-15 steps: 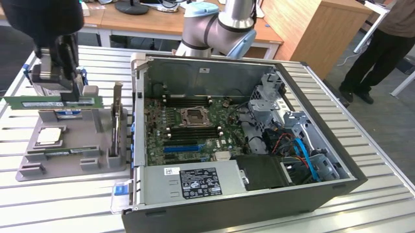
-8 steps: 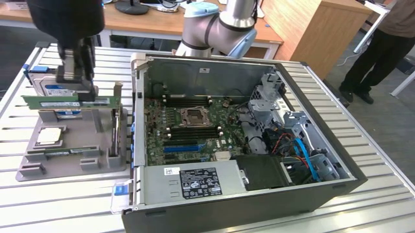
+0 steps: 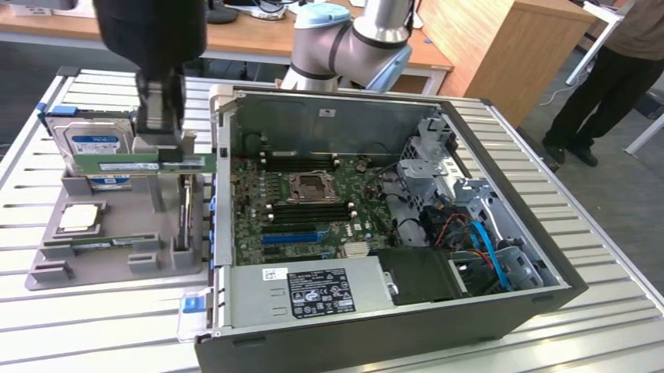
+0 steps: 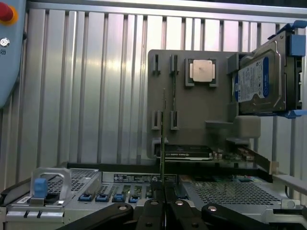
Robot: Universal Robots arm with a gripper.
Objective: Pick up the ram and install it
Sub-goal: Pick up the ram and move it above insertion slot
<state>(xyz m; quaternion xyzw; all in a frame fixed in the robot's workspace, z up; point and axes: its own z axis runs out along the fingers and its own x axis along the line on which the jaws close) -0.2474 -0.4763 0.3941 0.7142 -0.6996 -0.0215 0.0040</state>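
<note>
the gripper (image 3: 158, 146) is clamping shut on the ram (image 3: 109, 165), holding it level in the air over the grey tray (image 3: 114, 268), by the tray's edge next to the computer case (image 3: 363, 342).

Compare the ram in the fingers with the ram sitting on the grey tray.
Held ram hangs above the grey tray, clamped by the fingers; spare ram sits low in its tray slots, untouched. Both are long, narrow green sticks, on edge.
</note>
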